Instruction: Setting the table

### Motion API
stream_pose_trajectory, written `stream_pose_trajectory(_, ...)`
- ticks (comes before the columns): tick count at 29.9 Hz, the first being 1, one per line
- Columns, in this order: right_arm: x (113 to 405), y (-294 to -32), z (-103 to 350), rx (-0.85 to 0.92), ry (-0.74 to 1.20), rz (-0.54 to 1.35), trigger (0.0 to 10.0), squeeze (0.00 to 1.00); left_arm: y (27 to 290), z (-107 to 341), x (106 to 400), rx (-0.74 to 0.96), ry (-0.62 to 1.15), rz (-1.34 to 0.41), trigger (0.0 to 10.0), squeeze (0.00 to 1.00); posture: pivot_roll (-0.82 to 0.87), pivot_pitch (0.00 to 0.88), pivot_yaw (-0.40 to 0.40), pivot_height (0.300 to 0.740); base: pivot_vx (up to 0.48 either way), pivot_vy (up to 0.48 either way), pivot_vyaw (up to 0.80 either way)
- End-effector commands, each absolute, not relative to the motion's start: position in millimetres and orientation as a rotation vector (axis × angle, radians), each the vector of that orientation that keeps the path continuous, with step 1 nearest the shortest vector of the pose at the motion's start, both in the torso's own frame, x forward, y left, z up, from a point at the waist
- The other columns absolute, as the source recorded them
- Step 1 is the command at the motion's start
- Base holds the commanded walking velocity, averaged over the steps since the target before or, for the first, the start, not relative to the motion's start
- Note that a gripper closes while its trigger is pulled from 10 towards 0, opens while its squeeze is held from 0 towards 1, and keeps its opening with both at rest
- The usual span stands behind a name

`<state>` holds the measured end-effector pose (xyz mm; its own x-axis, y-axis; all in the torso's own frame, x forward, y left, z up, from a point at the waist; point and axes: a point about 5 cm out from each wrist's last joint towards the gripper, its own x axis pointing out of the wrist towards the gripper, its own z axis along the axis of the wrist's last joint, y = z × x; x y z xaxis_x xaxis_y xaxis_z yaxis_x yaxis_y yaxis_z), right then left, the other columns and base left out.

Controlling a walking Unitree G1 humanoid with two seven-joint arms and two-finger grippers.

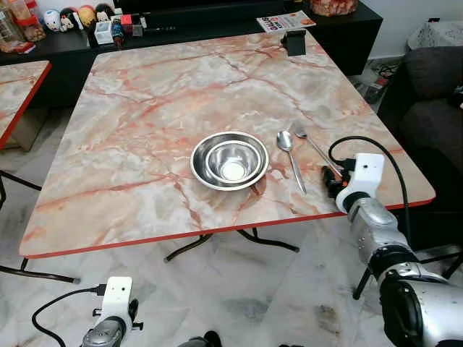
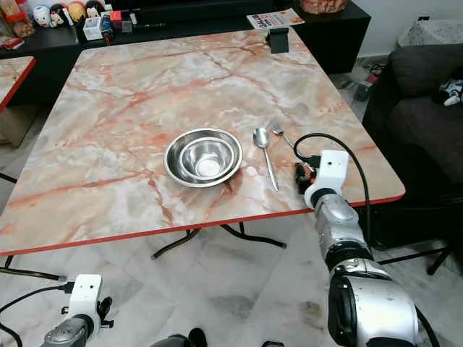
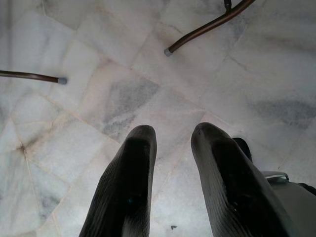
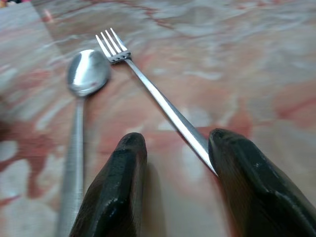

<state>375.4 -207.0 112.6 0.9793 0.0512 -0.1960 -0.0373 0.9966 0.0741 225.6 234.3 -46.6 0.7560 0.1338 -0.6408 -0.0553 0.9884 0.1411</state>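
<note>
Bowls (image 1: pixel 229 160) sit nested, small one inside the larger, near the middle-front of the marble table (image 1: pixel 130 108), w/ a spoon (image 1: pixel 289 153) just to their right and a fork (image 4: pixel 158 96) beside the spoon. That is a place setting laid where a diner at the near edge would reach it, cutlery handles pointing roughly toward that edge.

Right gripper (image 4: pixel 173 148) rests low on the tabletop at the handle end of the fork, close to the table's front right corner. Its fingers are spread; the fork handle runs between them and touches or slips under the inner face of one finger (image 4: pixel 232 153), while the other stands off it, so nothing is clamped. Judged from that, the gripper is either letting go of the fork or nudging it parallel to the spoon; the fork lies angled, tines close to the spoon bowl, handle splayed away.

Left gripper (image 3: pixel 173 163) hangs idle below table level, pointing at the tiled floor (image 3: pixel 123 94), fingers apart, holding nothing.

Setting looks nearly done: bowls, spoon, fork all on the table. Straightening the fork is prob. what remains.
</note>
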Motion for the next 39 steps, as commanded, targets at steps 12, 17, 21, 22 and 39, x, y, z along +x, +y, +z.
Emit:
stream_pose_trajectory(12,375,-185,109,0.055,0.181,0.102,10.0,0.00,233,-51,220,0.089,0.725,0.134,10.0,0.00,0.07,0.144,0.046,0.740,0.000,0.000,0.00)
stream_pose_trajectory(17,370,-199,102,0.037,0.205,0.024,10.0,0.00,233,-52,219,0.086,0.730,0.132,10.0,0.00,0.07,0.143,0.047,0.740,0.000,0.000,0.00)
stream_pose_trajectory(21,368,-204,100,0.021,0.208,-0.001,10.0,0.00,234,-51,219,0.087,0.729,0.134,10.0,0.00,0.07,0.142,0.046,0.740,0.000,0.000,0.00)
stream_pose_trajectory(22,367,-208,99,0.031,0.211,-0.025,10.0,0.00,235,-51,219,0.087,0.728,0.136,10.0,0.00,0.07,0.142,0.046,0.740,0.000,0.000,0.00)
stream_pose_trajectory(39,352,-204,78,0.102,0.223,-0.124,10.0,0.00,236,-50,220,0.089,0.728,0.135,10.0,0.00,0.05,0.143,0.048,0.740,0.000,0.000,0.00)
